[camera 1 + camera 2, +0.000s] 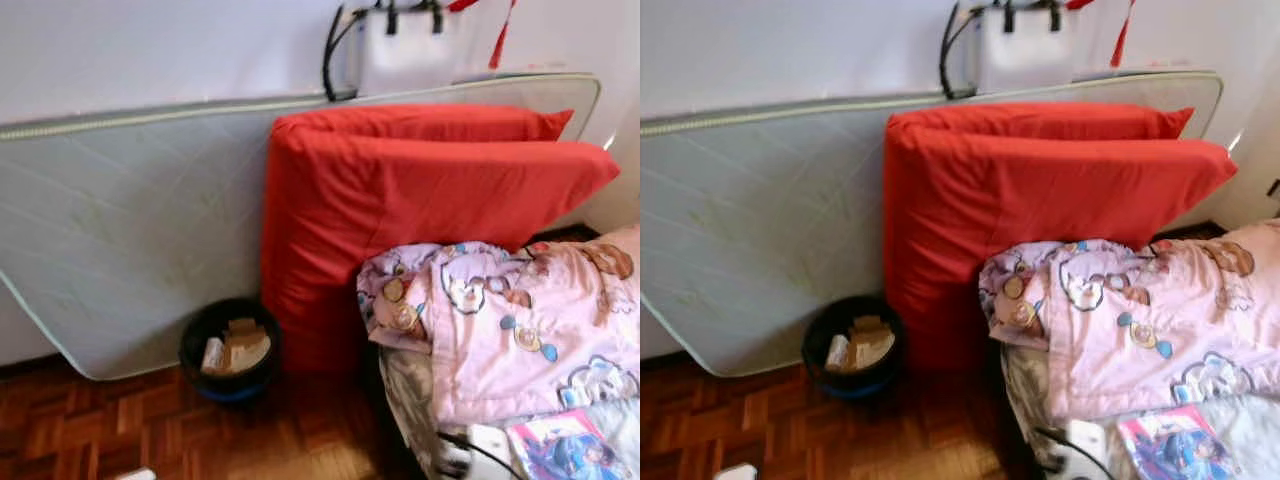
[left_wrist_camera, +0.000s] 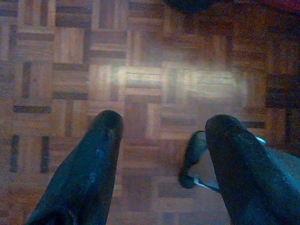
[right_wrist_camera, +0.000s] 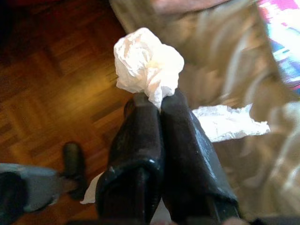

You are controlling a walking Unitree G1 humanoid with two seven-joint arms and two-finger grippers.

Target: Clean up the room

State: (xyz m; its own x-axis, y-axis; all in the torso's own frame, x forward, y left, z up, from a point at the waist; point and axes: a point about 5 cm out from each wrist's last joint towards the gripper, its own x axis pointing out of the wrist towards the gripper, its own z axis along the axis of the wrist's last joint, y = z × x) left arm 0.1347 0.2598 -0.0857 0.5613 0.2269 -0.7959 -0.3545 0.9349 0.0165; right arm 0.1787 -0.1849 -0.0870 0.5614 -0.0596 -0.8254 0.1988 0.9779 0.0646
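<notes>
Right gripper [image 3: 157, 101] pinching crumpled tissue [image 3: 147, 65] (fingers closed), over parquet floor [image 3: 61, 79]

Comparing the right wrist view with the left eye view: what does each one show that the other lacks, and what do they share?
Right wrist view: the right end effector shut on a crumpled white tissue, with another white tissue lying beyond it.

Left eye view: a dark bin holding scraps, a red mattress and a grey mattress leaning on the wall, and a pink blanket.

Both: the parquet floor.
</notes>
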